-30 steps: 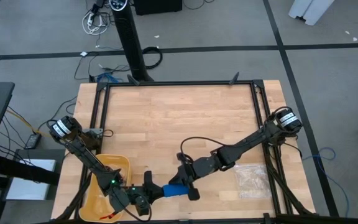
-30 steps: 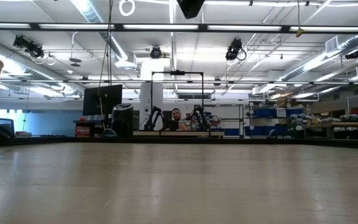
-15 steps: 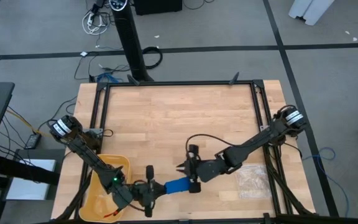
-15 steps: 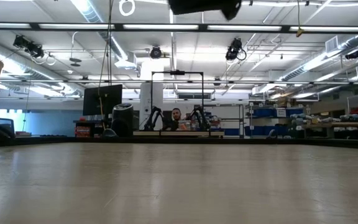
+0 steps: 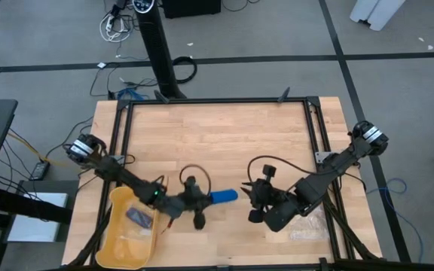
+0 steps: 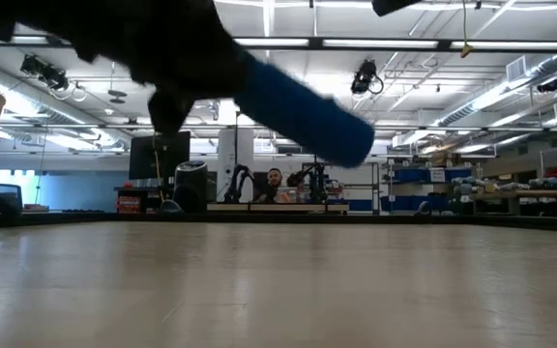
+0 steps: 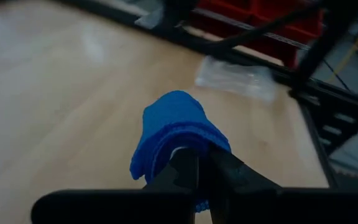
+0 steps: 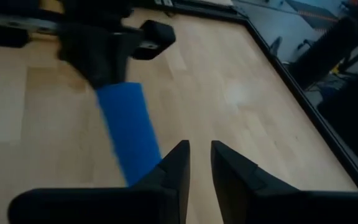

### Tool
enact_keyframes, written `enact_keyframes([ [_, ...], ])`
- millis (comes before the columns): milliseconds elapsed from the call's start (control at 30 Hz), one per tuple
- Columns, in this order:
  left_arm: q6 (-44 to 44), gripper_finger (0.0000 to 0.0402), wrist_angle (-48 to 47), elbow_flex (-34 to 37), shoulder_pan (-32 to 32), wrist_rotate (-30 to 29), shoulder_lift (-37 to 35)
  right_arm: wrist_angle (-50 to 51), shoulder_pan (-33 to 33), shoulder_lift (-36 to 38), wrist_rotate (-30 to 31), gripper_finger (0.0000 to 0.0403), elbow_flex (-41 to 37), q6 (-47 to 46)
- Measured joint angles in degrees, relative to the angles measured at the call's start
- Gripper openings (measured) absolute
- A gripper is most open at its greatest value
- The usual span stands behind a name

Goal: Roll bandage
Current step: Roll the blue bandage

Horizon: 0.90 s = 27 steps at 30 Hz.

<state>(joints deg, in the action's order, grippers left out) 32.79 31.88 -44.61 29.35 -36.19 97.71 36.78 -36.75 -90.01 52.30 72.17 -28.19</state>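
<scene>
The bandage is a bright blue roll, held above the wood table near its front middle. My left gripper is shut on its left end; the left wrist view shows the roll sticking out past the fingers. In the low view the roll hangs tilted in the air. My right gripper stands just right of the roll's free end, its fingers slightly apart with nothing between them; the roll lies ahead of them. My left gripper pinches the roll's left end between its two fingers. They come almost level from the table's left and lie along the roll. The roll sticks out toward the right gripper, lifted clear of the table.
A yellow bin with a small dark packet stands at the front left. A clear plastic bag lies at the front right beneath the right arm. A black frame borders the table; its far half is bare wood.
My right gripper has let go of the bandage and drawn back toward the table's right edge, rising. My left gripper has carried the roll from the near edge toward the table's middle and rolled its wrist; the roll now hangs clear of the table.
</scene>
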Motion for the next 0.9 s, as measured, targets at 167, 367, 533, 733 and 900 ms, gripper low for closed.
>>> enact_keyframes([
  [167, 2.4, 0.0021, 0.0, 1.7, -5.5, 4.7, 0.1, 1.3, 0.1, -0.8, 0.0, 0.0063, 0.0, -1.6],
  [367, 3.5, 0.0021, -3.8, 1.8, -9.4, 7.2, 0.1, 2.1, 0.8, -1.4, 0.0, 0.0064, 0.0, -2.2],
  [533, 2.3, 0.0021, -10.9, 1.8, -11.6, 6.1, 0.1, 2.8, 1.4, -1.6, -0.9, 0.0065, 0.0, -2.2],
  [733, -2.6, 0.0022, -15.1, 1.8, -12.2, 2.7, 0.1, 3.4, 2.1, -1.6, -1.6, 0.0066, 0.0, -2.7],
  [900, -9.9, 0.0024, -16.2, 1.8, -12.2, 2.5, 0.1, 2.9, 2.7, -1.7, -3.4, 0.007, -0.3, -3.2],
])
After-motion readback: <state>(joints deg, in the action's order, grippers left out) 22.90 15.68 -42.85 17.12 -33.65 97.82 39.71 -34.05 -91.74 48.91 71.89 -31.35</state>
